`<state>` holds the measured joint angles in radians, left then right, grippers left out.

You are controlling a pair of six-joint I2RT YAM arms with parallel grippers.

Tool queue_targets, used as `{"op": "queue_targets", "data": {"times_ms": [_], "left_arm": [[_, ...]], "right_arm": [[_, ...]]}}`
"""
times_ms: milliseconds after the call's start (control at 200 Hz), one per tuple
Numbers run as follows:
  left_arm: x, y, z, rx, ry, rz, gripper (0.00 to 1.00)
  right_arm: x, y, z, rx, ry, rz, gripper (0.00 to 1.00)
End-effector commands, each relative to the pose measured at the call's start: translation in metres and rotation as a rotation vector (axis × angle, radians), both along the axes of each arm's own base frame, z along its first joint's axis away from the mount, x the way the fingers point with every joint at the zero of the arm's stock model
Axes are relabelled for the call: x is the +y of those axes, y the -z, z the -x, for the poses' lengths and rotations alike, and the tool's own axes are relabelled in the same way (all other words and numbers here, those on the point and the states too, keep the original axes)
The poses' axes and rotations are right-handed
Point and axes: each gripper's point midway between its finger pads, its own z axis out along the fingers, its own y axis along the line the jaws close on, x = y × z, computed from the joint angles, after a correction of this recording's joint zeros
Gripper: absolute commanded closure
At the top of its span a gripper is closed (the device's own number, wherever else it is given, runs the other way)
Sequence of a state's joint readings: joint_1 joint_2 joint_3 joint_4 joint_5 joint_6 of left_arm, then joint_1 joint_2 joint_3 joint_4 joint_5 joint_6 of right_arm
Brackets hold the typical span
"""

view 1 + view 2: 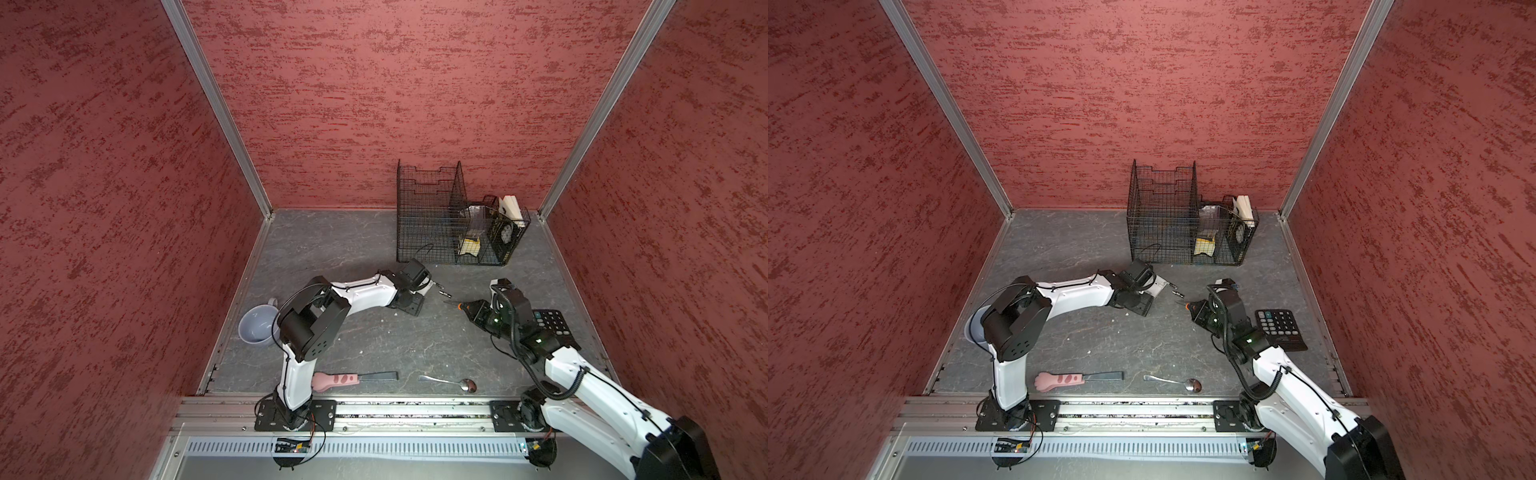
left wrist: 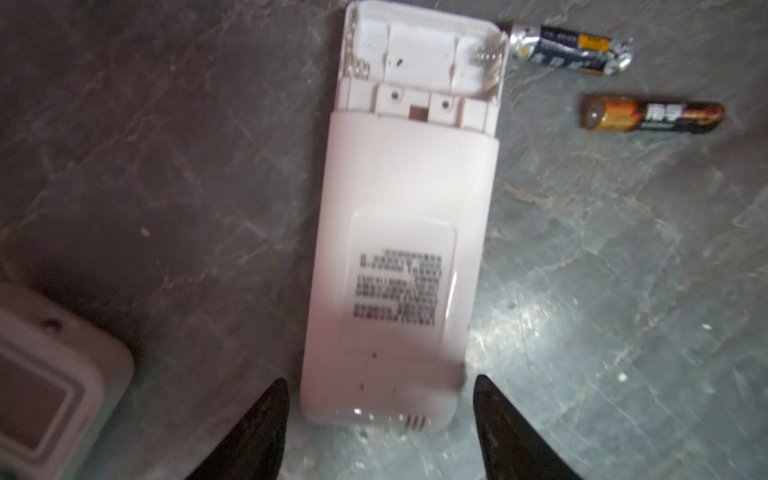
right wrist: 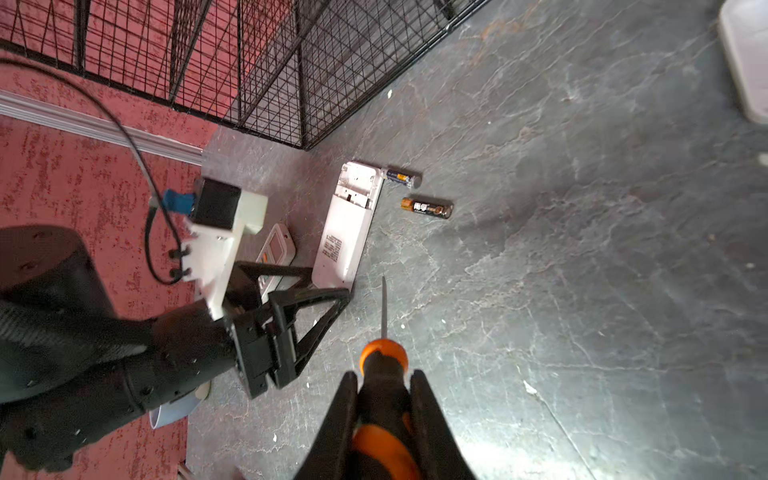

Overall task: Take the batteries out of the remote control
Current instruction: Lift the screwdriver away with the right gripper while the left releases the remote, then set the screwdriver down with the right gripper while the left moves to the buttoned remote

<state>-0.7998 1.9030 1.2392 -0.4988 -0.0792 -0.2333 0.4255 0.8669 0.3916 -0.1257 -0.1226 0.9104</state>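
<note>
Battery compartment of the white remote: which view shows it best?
Left wrist view: the white remote's open battery compartment is at the top of the frame, empty, springs visible, two batteries lying beside it. Right wrist view shows it smaller but clearly open. In both top views the left arm hides most of the remote; compartment unreadable.

Orange-black battery (image 2: 652,116) shows Chinese chars, prob. "南孚". Remote control (image 2: 399,266) label txt: blurred, unreadable.

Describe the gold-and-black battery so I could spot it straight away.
Find the wire basket, then the white remote lying on the table in front of it. Two batteries lie beside its open end; yours is the farther one, gold and black, while its neighbour is blue and silver.
</note>
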Motion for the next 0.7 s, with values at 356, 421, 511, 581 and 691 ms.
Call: {"op": "queue_targets", "data": {"times_ms": [356,421,511,581,691], "left_arm": [[0.006,-0.068,0.025,-0.089,-0.095,0.172,0.29],[0.010,-0.073,0.025,-0.103,-0.104,0.177,0.29],[0.014,-0.075,0.025,-0.113,-0.115,0.174,0.29],[0.017,-0.072,0.026,-0.108,-0.122,0.171,0.29],[0.021,-0.069,0.027,-0.102,-0.131,0.165,0.29]], "right_arm": [[-0.038,-0.005,-0.049,-0.185,0.183,-0.127,1.00],[-0.037,-0.001,-0.053,-0.189,0.163,-0.144,1.00],[-0.032,0.005,-0.058,-0.190,0.135,-0.164,1.00],[-0.029,0.010,-0.061,-0.186,0.121,-0.172,1.00],[-0.026,0.015,-0.063,-0.184,0.106,-0.191,1.00]]}}
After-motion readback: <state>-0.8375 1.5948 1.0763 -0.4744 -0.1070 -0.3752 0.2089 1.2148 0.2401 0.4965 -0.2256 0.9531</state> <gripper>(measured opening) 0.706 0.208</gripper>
